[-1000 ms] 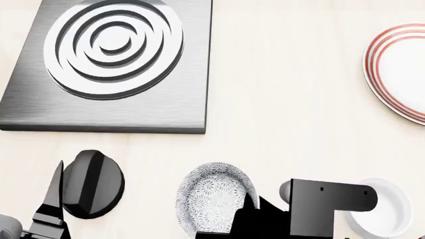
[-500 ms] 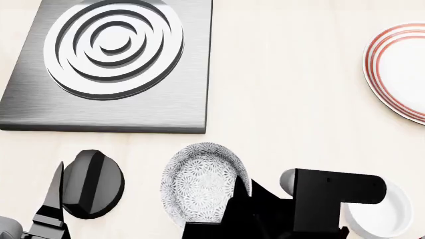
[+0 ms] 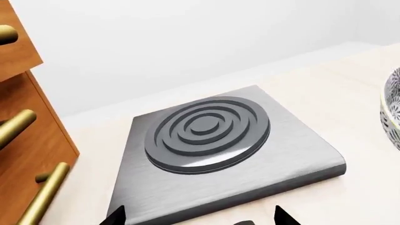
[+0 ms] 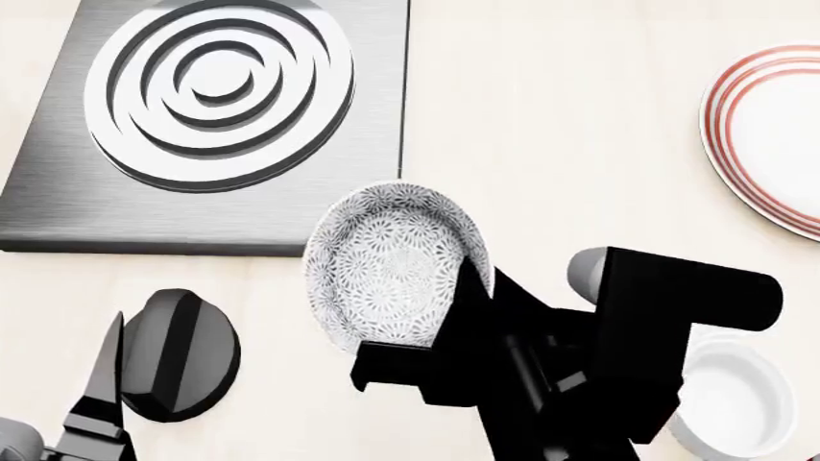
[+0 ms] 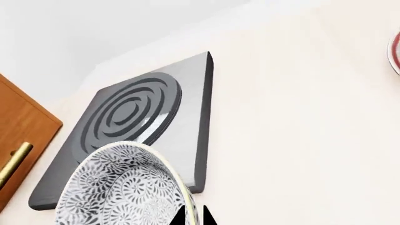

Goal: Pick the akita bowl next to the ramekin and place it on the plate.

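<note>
Akita bowl (image 4: 391, 264): small, deep, round; white with fine grey floral speckle inside and out. Tilted, mouth toward the head camera, raised clear of the worktop (image 4: 564, 144), overlapping the near right corner of the grey burner plate (image 4: 211, 125) in the head view. Also visible in the right wrist view (image 5: 119, 187), and as a rim sliver in the left wrist view (image 3: 392, 108).

Handling, judged: rigid glazed ceramic, light for this arm, slick surface, liable to chip if dropped or knocked. Best grip across the rim wall, one finger inside and one outside; tapered foot too narrow for a secure hold. Risk of swivelling about a single rim pinch.

Right gripper (image 4: 471, 288): closed across the bowl's near rim, holding it; dark fingertips just visible at the rim in the right wrist view.

Left gripper (image 4: 103, 384): parked low at the near left, holding nothing; jaw spacing not determinable.

Ramekin (image 4: 731, 399): plain white, near right, partly hidden behind the right arm.

Plate (image 4: 769, 134): red-ringed, far right, well apart from the bowl, cut by the frame edge.
</note>
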### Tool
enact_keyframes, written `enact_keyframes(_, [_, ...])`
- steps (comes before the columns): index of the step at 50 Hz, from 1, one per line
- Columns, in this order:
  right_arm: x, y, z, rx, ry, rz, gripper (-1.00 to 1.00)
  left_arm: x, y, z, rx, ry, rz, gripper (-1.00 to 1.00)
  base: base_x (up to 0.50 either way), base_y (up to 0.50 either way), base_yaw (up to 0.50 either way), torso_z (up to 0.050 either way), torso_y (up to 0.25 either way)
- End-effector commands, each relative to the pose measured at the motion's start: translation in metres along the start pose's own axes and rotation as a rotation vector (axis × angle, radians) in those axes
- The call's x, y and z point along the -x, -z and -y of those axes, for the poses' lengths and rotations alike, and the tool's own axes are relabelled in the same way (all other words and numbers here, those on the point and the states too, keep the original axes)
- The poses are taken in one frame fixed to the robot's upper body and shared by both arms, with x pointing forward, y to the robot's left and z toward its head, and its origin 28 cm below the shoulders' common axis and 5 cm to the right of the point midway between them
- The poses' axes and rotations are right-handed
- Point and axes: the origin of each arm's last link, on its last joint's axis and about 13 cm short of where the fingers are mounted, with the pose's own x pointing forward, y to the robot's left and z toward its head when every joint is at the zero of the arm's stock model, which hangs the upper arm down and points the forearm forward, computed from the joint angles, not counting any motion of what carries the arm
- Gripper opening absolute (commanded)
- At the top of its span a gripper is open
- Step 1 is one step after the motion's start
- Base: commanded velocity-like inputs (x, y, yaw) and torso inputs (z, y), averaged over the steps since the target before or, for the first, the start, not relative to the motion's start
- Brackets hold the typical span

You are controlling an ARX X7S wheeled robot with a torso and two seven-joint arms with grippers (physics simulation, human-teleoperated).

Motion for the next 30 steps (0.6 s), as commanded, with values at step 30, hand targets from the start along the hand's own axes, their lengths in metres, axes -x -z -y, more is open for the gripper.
enact_keyframes(30, [-0.038,-0.066,-0.007,-0.056,-0.013,0.218,-1.0,-0.002,-0.007,-0.002,0.006,-0.002,0.029,1.0,0.0,0.0,0.0,0.0,0.0])
